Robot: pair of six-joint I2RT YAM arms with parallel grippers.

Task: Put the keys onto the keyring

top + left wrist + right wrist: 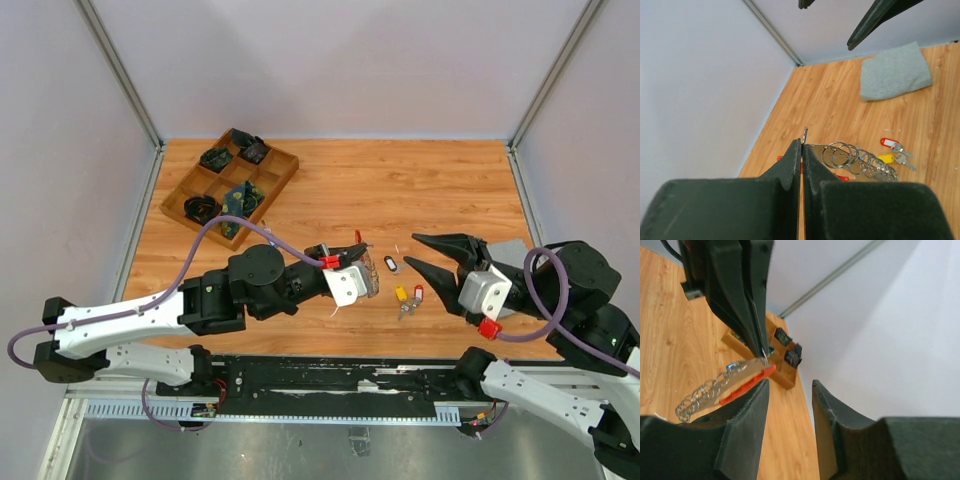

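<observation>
Status: nothing threaded yet, as far as we can see. The red key (891,143) and yellow key (886,158) lie loose on the desk (400,190), side by side, right of centre in the left wrist view. No ring passes through either head. In the top view a small dark-and-white tag (390,264) sits just above them; we can't tell if it's a key.

The keyring (855,159) is centre frame in the top view, just left of the keys. It's a flat plate with a curved red part and a row of silver rings trailing off it.

Left end effector (802,147): fingers together, clamped on the thin metal edge of the keyring plate. Rings stick out past the tips. We can't tell whether the far end of the rings rests on the desk.

Right end effector (790,387): fingers apart, moderate gap, nothing between them, touching nothing. It points at the keyring from the right, keys just below it in the top view.

Our read: keyring is secured, so step one is done. What's left is picking up a key, working it onto a ring, then repeating for the others.

Grey cloth (895,70) and wooden tray (232,185) aren't involved.
</observation>
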